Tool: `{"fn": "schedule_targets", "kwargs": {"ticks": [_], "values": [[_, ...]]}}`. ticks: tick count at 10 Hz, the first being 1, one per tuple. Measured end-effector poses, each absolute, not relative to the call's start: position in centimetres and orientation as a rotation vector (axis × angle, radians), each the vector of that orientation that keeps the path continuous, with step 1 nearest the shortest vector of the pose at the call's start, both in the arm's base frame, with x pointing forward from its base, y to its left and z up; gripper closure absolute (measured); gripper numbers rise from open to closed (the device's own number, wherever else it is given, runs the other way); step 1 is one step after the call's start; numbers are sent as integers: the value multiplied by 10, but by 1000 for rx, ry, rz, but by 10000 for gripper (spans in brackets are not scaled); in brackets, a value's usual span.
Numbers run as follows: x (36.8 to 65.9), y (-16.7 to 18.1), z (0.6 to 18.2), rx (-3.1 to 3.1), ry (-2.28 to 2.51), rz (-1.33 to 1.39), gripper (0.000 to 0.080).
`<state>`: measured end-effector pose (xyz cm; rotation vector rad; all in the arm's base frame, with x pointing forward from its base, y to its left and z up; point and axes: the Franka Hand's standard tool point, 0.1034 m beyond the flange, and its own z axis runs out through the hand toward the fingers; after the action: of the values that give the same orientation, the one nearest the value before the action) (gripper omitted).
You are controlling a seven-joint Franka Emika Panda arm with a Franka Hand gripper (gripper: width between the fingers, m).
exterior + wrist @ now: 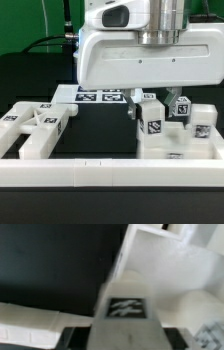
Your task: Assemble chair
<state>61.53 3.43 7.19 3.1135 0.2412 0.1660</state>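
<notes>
The chair is in loose glossy white pieces with black-and-white tags. In the exterior view my gripper [152, 106] hangs over a cluster of upright pieces [182, 122] at the exterior view's right, its fingers down around the tagged piece [150, 126] at the front. In the wrist view a long white bar [125, 308] with a tag runs straight out from between my dark fingers [78, 337]. It fills the gap and touches both, so my gripper [125, 335] is shut on it. A flat forked chair piece [38, 126] lies at the exterior view's left.
The marker board [100, 95] lies flat at the back of the black table. A long low white border rail [110, 176] runs along the front edge. Bare black table [100, 130] lies between the forked piece and the cluster.
</notes>
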Motion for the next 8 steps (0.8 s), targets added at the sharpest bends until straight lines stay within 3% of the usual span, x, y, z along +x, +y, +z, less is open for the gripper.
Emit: {"fn": "schedule_targets", "kwargs": {"ticks": [3, 8], "values": [[615, 34, 72, 3122, 166, 167, 512], [614, 32, 71, 3105, -618, 167, 511]]}}
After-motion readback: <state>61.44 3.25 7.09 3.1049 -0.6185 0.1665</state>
